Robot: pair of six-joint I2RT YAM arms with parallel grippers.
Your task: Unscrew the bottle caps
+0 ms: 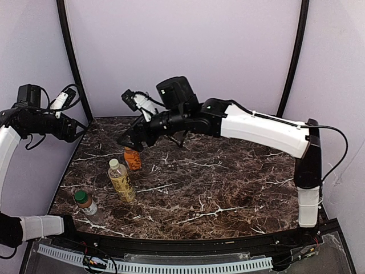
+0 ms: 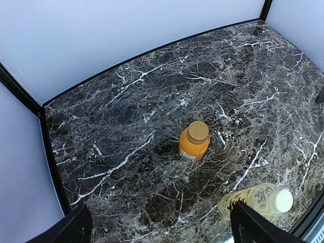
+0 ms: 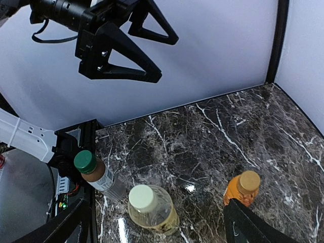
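The right claw is spread wide and holds nothing. It hangs in the air over the far left part of the table, above and just in front of the orange bottle and clear of it. In the right wrist view both its fingers stand far apart at the bottom corners, with the bottles well below them.

The left claw is also spread wide and empty, raised high beyond the table's left edge and touching nothing.

All three bottles stand upright on the left side of the table, caps on. The orange bottle is farthest back, the yellow bottle is just in front of it, and the green-capped bottle stands nearest the front left corner, apart from the other two.
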